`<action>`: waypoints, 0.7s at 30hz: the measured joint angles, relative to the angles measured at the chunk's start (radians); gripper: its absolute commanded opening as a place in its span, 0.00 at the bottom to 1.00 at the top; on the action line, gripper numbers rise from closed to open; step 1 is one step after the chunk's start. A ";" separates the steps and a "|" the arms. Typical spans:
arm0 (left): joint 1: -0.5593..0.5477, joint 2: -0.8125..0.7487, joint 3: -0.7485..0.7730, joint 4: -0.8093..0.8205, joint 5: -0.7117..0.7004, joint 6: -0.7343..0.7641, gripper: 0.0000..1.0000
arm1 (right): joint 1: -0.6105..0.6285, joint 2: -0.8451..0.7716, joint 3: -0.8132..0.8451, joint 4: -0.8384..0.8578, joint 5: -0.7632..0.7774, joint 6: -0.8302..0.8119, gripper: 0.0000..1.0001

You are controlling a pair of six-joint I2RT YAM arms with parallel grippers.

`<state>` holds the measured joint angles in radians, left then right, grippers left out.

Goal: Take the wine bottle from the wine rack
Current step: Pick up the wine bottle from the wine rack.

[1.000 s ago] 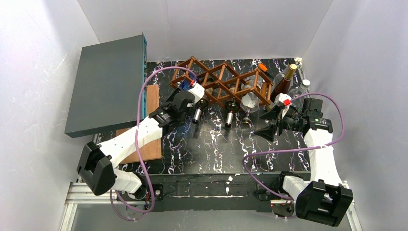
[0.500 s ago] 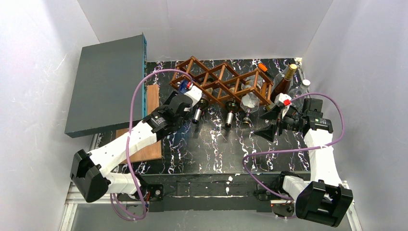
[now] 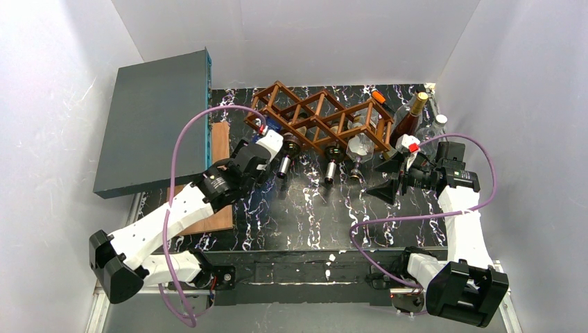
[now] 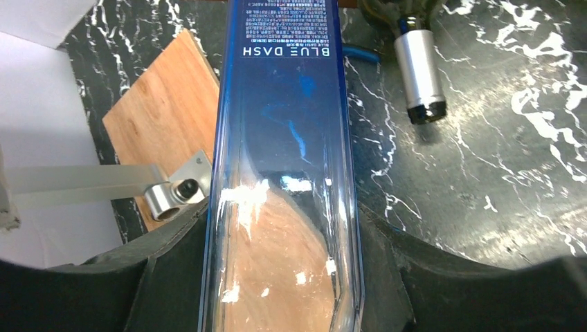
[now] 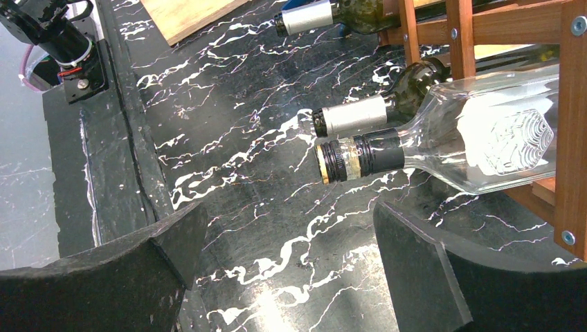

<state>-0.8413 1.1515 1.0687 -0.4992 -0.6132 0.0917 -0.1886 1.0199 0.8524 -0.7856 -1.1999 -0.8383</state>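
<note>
The brown wooden wine rack point(image 3: 319, 114) stands at the back of the table, and its frame shows in the right wrist view point(image 5: 460, 31). My left gripper point(image 3: 267, 142) is at the rack's left end, shut on a blue-tinted wine bottle point(image 4: 287, 138) labelled BLUE DASH. Its black fingers point(image 4: 173, 242) press the glass from both sides. The bottle's blue far end point(image 3: 272, 125) is still at the rack's left cell. My right gripper point(image 3: 388, 177) hangs open over the table near the rack's right end point(image 5: 287, 235), holding nothing.
Two dark bottles with silver caps point(image 3: 286, 165) point(image 3: 331, 170) and a clear bottle point(image 5: 477, 138) poke out of the rack. A brown bottle point(image 3: 409, 118) stands at the back right. A grey flat box point(image 3: 156, 118) and a wooden board point(image 4: 166, 111) lie on the left.
My left arm has drawn back toward the near left, sliding the blue bottle out along the rack's left cell. The right arm has not moved.
</note>
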 measured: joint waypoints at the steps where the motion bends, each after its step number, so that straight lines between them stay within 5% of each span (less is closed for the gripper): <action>1: -0.003 -0.007 0.000 -0.011 0.007 -0.008 0.00 | 0.000 0.000 0.000 0.000 0.000 0.000 0.98; 21: -0.034 -0.080 0.000 -0.232 0.100 -0.138 0.00 | 0.000 0.000 0.000 0.001 0.000 0.000 0.98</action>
<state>-0.8749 1.0718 1.0687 -0.7315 -0.5137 -0.0467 -0.1886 1.0195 0.8524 -0.7845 -1.1999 -0.8379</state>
